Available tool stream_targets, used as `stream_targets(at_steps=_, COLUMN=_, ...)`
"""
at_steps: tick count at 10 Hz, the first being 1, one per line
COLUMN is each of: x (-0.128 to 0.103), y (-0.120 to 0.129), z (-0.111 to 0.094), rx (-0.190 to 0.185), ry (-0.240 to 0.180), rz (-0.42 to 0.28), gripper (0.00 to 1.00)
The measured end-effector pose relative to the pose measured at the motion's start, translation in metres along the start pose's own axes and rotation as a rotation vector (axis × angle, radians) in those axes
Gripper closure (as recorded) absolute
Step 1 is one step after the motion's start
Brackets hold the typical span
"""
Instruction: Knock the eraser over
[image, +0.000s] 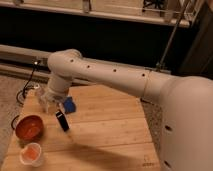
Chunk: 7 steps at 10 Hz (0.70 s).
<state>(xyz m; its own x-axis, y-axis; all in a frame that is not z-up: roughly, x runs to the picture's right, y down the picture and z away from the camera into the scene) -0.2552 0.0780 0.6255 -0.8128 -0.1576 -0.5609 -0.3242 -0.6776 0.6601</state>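
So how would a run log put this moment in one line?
gripper: high over table, left of blue block | eraser: tilted, not flat, right of red bowl

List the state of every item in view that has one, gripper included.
gripper: high over the wooden table, just left of the blue block, apart from the eraser.
eraser: slanted, free of the gripper; standing or toppled, cannot tell.
blue block: resting flat.
red bowl: upright, open side up.
small cup: upright, something orange inside.
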Motion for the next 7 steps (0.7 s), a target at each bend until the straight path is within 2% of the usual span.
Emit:
stream_targets(at_steps=1, x=0.006, y=0.011, z=0.002, rx=-0.004, ry=0.034, rz=-0.028, gripper=0.78)
stream_targets(at_steps=2, x=0.014, y=0.023, z=0.013, rx=0.004, ry=0.075, rz=-0.072, gripper=0.78)
stream_targets(at_steps=4, x=0.021, y=0.03, z=0.035, rx=0.032, ry=0.091, rz=-0.118, gripper=0.78)
stream_targets(at_steps=5, x=0.027, y=0.031, z=0.052, rx=0.063, ry=0.089, rz=-0.152, gripper=0.78)
stream_targets(at_steps=7, x=0.036, y=0.029, z=0.072, rx=0.112, ry=0.104, rz=-0.194, gripper=0.78)
